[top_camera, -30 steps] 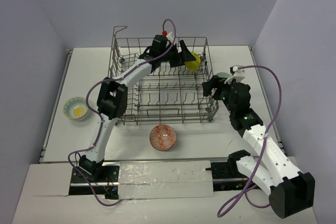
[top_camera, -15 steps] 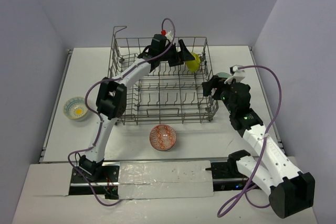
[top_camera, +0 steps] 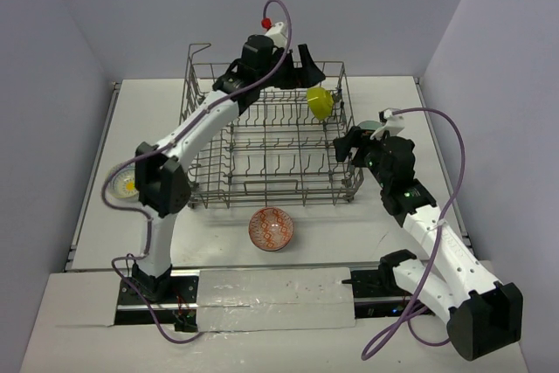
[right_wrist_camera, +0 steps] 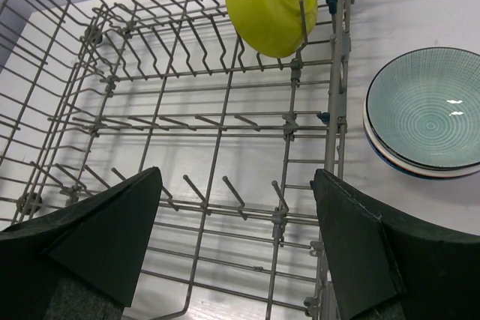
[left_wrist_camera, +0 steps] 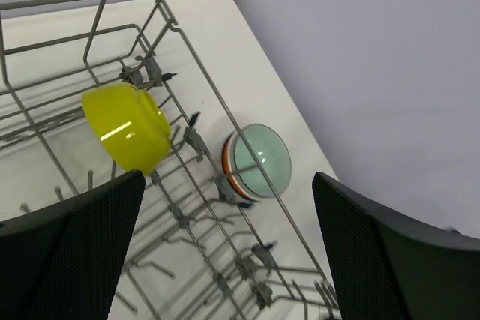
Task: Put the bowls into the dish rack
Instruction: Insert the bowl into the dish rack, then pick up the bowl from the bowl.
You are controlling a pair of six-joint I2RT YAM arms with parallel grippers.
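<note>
At the left edge of the top view, a bowl with a yellow centre (top_camera: 120, 183) sits on the white table (top_camera: 393, 216). It is partly hidden behind the elbow of my left arm and lies well apart from the dish rack (top_camera: 262, 141). The rack fills the middle of the frame, its raised corner loop at its upper left. Below the rack, at lower centre, a red-patterned bowl (top_camera: 272, 228) rests upright on the table, just outside the near wall of wire.

The lime bowl (top_camera: 320, 102) is inside the rack, in its upper right corner. It is tilted on its side among the upright tines, close against the right wall. In my left wrist view it shows at upper left, in my right wrist view at top centre, with a tine crossing in front of it.

My left gripper (left_wrist_camera: 227, 179) hangs above that corner of the rack with its jaws spread wide and nothing between them.

Right of the rack, a teal bowl sits nested in another bowl with a dark and orange edge on the table, just beside the right wall of wire but outside it.

My right gripper (right_wrist_camera: 236, 176) hovers over the rack's right side, near the teal bowl, jaws parted wide and empty, tines showing between the fingers.
</note>
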